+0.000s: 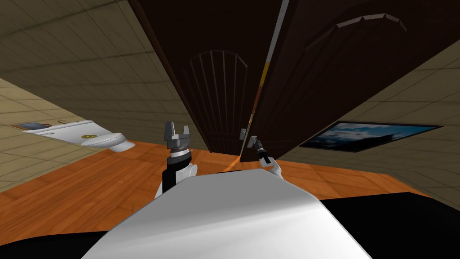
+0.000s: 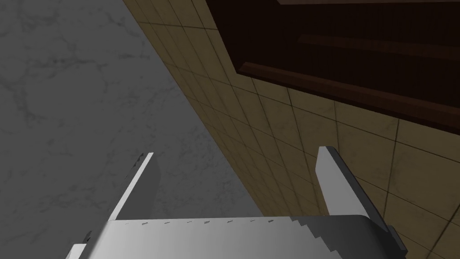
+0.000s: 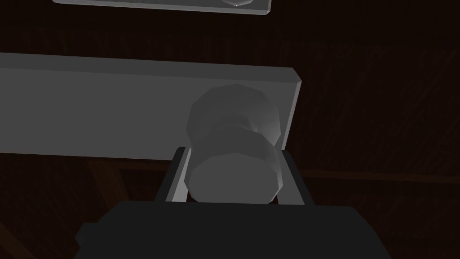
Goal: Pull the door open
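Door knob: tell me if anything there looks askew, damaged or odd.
Nothing stands out. The right gripper is shut on the grey knob, and the dark door and the knob's plate look intact. The slant in the head view is the camera's. The left gripper hangs open.

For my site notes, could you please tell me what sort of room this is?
Probably a bathroom: a white toilet stands on the wooden floor, the walls are tiled, and a dark door stands ahead.
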